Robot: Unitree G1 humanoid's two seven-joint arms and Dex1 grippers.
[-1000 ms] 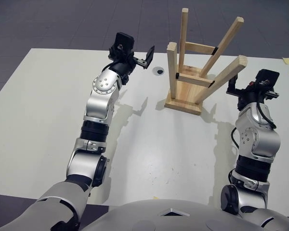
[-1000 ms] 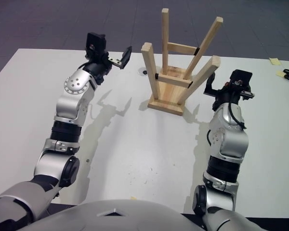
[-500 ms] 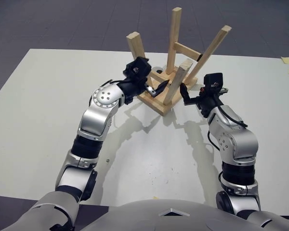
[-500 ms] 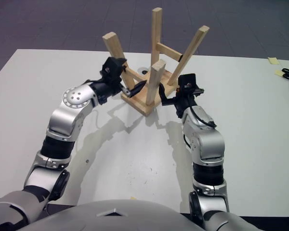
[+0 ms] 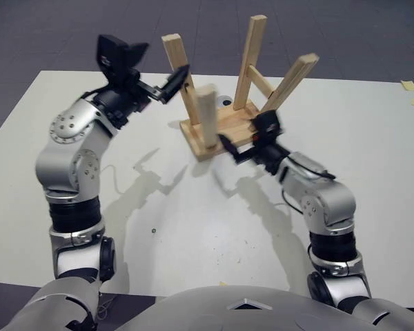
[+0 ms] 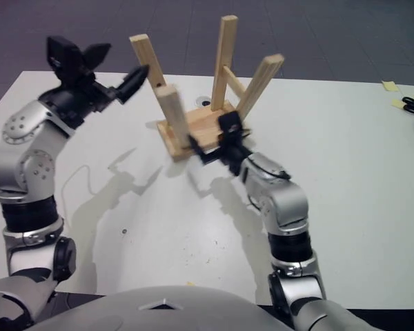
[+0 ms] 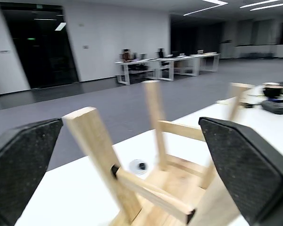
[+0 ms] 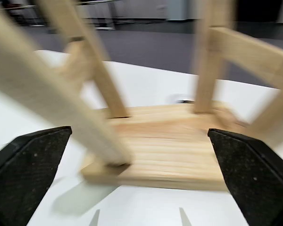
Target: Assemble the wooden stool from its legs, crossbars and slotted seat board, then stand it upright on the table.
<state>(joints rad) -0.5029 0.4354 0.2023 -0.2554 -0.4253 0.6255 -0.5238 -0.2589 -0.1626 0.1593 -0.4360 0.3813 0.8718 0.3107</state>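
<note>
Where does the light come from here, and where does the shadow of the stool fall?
Left wrist view: strip lights glow on the ceiling of the room behind. Right wrist view: the upturned stool throws a soft grey shadow on the table, beside one corner of it.

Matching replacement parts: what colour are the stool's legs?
The legs are pale natural wood, best seen in the left eye view.

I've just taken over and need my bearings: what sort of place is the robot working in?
Probably an open-plan office or lab: rows of white desks across a grey floor, under strip ceiling lights. The stool sits legs-up on a large white table.
</note>
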